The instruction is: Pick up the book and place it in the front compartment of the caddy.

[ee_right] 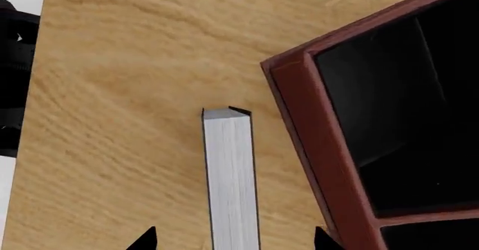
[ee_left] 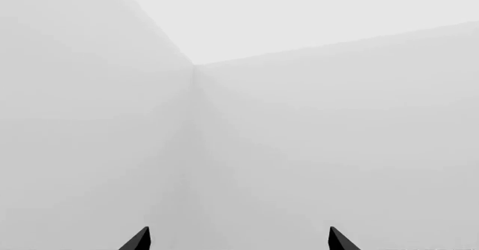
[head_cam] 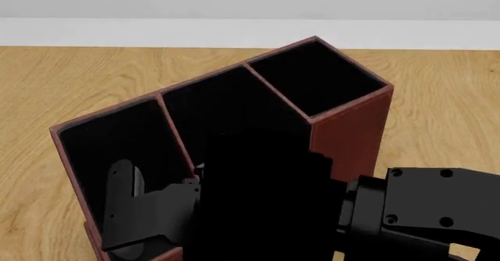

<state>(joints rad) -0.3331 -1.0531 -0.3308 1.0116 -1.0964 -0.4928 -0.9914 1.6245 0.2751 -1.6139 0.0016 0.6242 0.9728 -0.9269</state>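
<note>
The book (ee_right: pixel 230 177) shows its white page edge between black covers in the right wrist view, over the wooden table beside the caddy's corner. My right gripper (ee_right: pixel 235 241) straddles it, and bare wood shows between each fingertip and the book. In the head view the right arm is a black shape in front of the dark red-brown caddy (head_cam: pixel 352 132), hiding part of its near side. The right arm (head_cam: pixel 430 208) reaches in from the right, and a dark gripper part (head_cam: pixel 149 208) sticks out to the arm's left. The caddy's rim (ee_right: pixel 299 121) is close beside the right jaw. My left gripper (ee_left: pixel 238 239) is open, empty and faces bare pale walls.
The wooden table (head_cam: pixel 78 79) extends around the caddy to a white wall at the back. Its edge (ee_right: pixel 33 121) runs along one side of the right wrist view, with dark robot parts (ee_right: pixel 11 76) beyond it.
</note>
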